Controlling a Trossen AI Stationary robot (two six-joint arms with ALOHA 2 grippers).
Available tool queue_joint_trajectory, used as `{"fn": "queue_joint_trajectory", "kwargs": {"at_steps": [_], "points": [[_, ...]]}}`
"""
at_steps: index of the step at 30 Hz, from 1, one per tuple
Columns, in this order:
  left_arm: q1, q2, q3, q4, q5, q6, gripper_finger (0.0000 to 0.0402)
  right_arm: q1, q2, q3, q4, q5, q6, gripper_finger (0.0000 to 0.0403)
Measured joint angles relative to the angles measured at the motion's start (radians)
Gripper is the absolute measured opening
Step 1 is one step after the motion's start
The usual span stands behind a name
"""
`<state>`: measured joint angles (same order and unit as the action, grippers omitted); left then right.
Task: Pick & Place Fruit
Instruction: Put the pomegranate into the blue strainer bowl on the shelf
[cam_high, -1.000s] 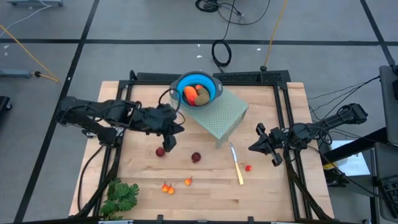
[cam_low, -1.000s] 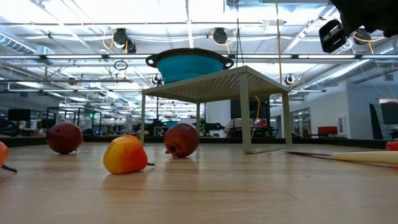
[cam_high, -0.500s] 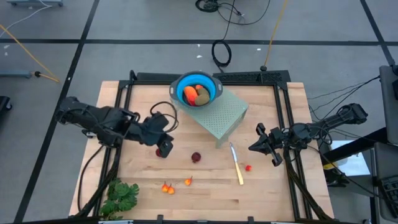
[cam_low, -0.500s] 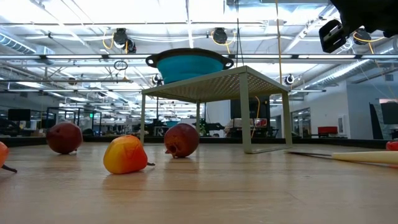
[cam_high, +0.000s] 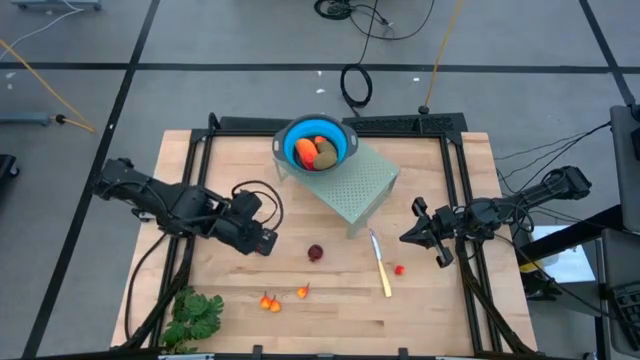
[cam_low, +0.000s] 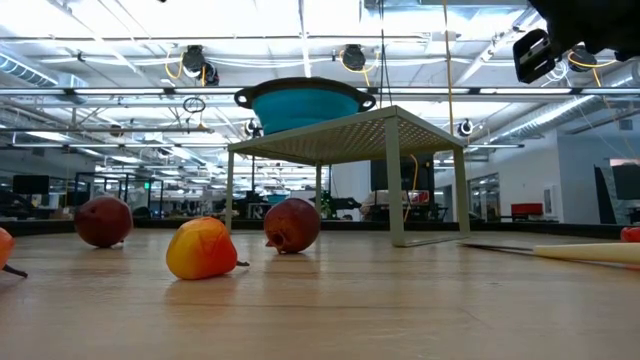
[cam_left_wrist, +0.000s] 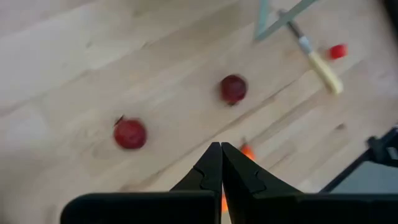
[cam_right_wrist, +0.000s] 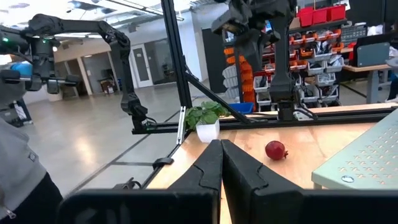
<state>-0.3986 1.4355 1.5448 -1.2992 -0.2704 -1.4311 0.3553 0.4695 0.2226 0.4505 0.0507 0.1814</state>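
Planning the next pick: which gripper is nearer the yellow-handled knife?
The right. The right gripper hangs just beside the knife, toward the table's right edge. The left gripper is well across the table, past a dark red ball.

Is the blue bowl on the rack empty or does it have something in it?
Not empty: the blue bowl holds an orange piece and an olive-brown oval.

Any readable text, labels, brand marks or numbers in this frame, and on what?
None can be read in any view.
Blue bowl, green perforated stand, yellow-handled knife, wooden table: no markings seen.
Red storage bins in the room behind: any labels are too small to read.
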Motion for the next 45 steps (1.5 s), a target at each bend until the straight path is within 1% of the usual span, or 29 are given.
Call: {"fn": "queue_joint_trajectory", "kwargs": {"at_steps": [8,16,20,26,33,39,45], "points": [[-0.009,0.033,0.000,-0.009,0.036,-0.037,0.0003,0.000,0.000,0.000,-0.031,0.000,-0.056,0.0000],[-0.009,0.033,0.000,-0.010,0.034,-0.057,0.0009,0.000,0.000,0.000,-0.061,0.000,-0.080,0.0000],[-0.004,0.035,-0.005,-0.005,0.034,-0.066,0.0002,-0.004,-0.003,0.000,-0.086,0.000,-0.093,0.0000],[-0.001,0.037,-0.040,-0.006,0.034,-0.076,0.0011,-0.057,-0.068,0.000,-0.145,0.007,-0.096,0.0000],[-0.001,0.037,-0.101,-0.006,0.034,-0.097,0.0004,-0.103,-0.182,0.000,-0.240,0.002,-0.087,0.0000],[0.037,0.037,-0.156,-0.006,0.034,-0.079,0.0039,-0.120,-0.251,0.000,-0.291,0.001,-0.089,0.0000],[0.091,0.037,-0.224,0.013,0.036,-0.031,0.0104,-0.120,-0.282,0.000,-0.320,0.001,-0.089,0.0000]]}}
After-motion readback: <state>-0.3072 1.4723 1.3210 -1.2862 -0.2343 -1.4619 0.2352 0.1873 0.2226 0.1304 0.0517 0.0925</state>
